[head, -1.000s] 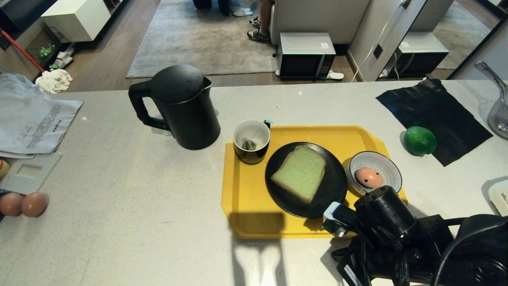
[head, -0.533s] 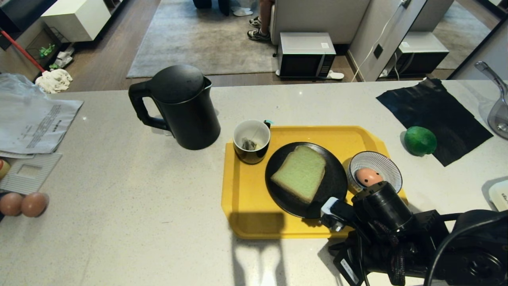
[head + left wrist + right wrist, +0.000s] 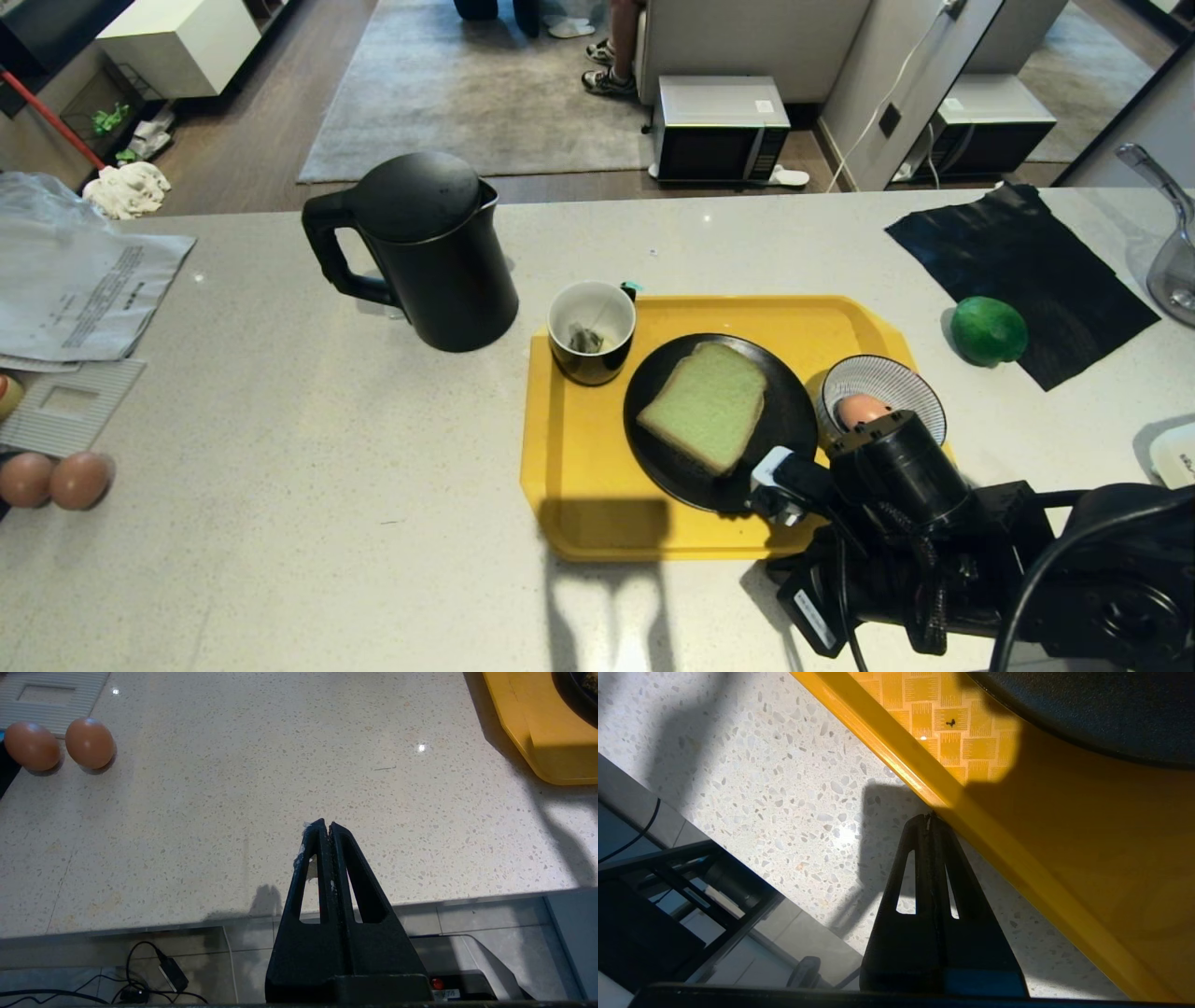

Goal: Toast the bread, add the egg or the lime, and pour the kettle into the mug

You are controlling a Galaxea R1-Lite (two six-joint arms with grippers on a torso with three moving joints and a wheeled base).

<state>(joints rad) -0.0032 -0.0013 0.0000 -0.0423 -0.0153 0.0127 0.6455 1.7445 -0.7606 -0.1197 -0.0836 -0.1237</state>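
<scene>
Kettle: matte black kettle (image 3: pixel 425 250) stands upright on the speckled counter (image 3: pixel 280 467), handle to the left, just left of the tray and off it
Tray: yellow tray (image 3: pixel 579 448) carrying mug, plate and bowl
Mug: black mug (image 3: pixel 591 333) with white inside at the tray's far left corner, a tea bag lying in it
Bread: pale green bread (image 3: pixel 705 405) flat on the black plate (image 3: pixel 784 411) in the middle of the tray
Egg: pinkish egg (image 3: pixel 854 409) in the striped bowl (image 3: pixel 887 381) at the tray's right side, partly hidden by the right arm
Lime: green lime (image 3: pixel 988 330) on the counter right of the tray, at the edge of a black sheet (image 3: pixel 1018 252)
Brown eggs: two brown eggs (image 3: pixel 60 744) side by side, far left on the counter
Right gripper: right gripper (image 3: pixel 930 819) fingers pressed together, empty, tip over the tray's near rim
Left gripper: left gripper (image 3: pixel 325 827) fingers together, empty, above the counter's near edge, well apart from the tray
</scene>
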